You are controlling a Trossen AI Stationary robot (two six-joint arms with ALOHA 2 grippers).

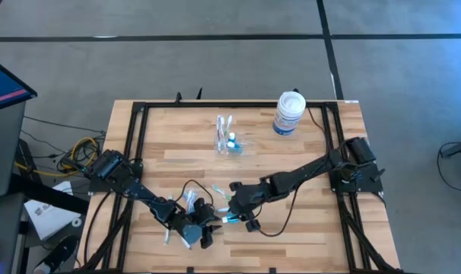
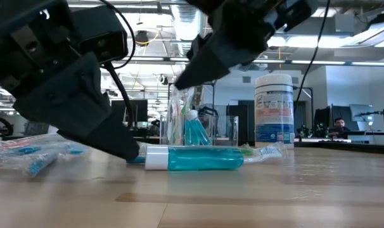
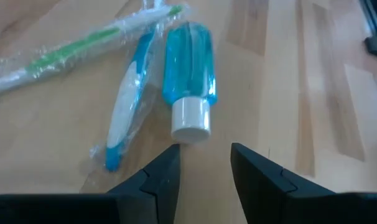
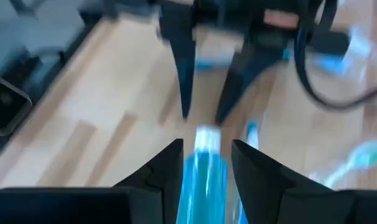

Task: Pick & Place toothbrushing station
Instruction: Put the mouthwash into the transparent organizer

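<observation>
The toothbrushing station [image 1: 229, 141], a clear organizer with brushes standing upright in it, rests on the far middle of the table and shows behind the arms in the low view [image 2: 179, 126]. A blue bottle [image 2: 198, 158] with a white cap [image 3: 191, 118] lies on its side near the front. My left gripper [image 3: 204, 149] is open and low, its fingertips just short of the cap. My right gripper [image 4: 206, 146] is open and hangs above the bottle [image 2: 179, 82], pointing down at it, clear of it.
A white jar with a blue label [image 1: 289, 113] stands at the far right. Wrapped toothbrushes lie beside the bottle, one blue [image 3: 126, 112] and one green [image 3: 83, 46]. More wrapped ones lie at the left [image 2: 27, 155]. A black frame [image 1: 139, 114] rims the table.
</observation>
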